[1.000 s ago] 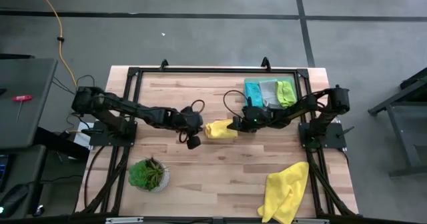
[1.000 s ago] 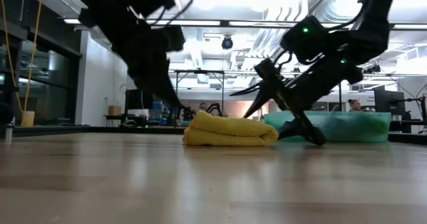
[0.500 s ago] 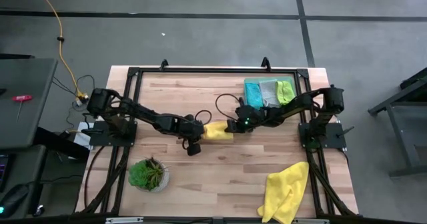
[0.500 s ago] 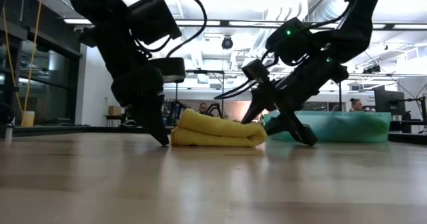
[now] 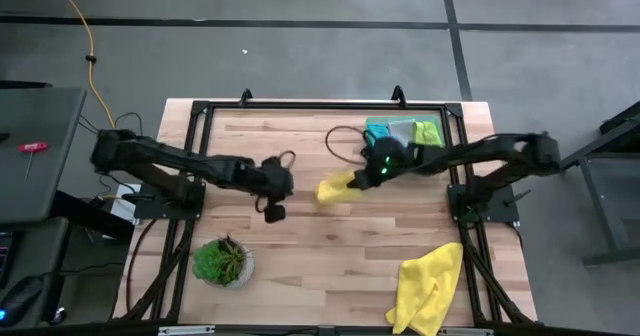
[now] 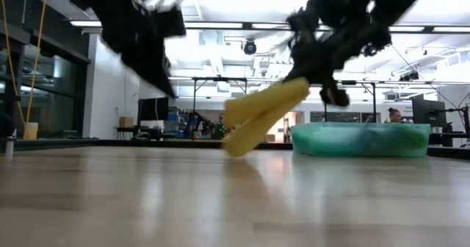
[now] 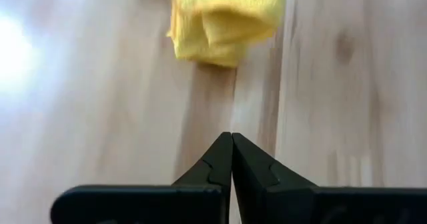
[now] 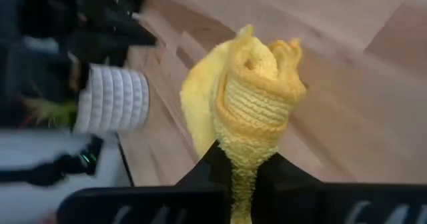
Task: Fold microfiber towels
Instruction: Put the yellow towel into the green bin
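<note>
A folded yellow microfiber towel (image 5: pixel 335 188) hangs tilted above the table's middle, with my right gripper (image 5: pixel 366 175) shut on it. In the low view this towel (image 6: pixel 261 115) is clear of the wood. My left gripper (image 5: pixel 283 177) is shut and holds nothing. It hovers a little to the left of the towel (image 7: pixel 223 21). A second, loose yellow towel (image 5: pixel 430 286) lies crumpled at the near right. Teal (image 5: pixel 380 134), pale grey (image 5: pixel 402 131) and lime (image 5: pixel 428 133) towels lie folded in the tray at the far right. My right gripper pinches the folded towel's right-hand end (image 8: pixel 243 154) between its two fingers, across several layers. The fingers come from the table's right, slanting down. The towel is lifted clear and slopes down toward the left, away from the fingers.
The green tray (image 6: pixel 360 140) stands at the far right, just behind my right arm. A small potted plant (image 5: pixel 222 261) sits at the near left. Bare wood lies between the plant and the loose yellow towel.
My right gripper has shut on the folded yellow towel's right end and lifted it. The towel, which lay flat on the table, now hangs tilted and clear. My left gripper has drawn back toward the table's left and risen.
</note>
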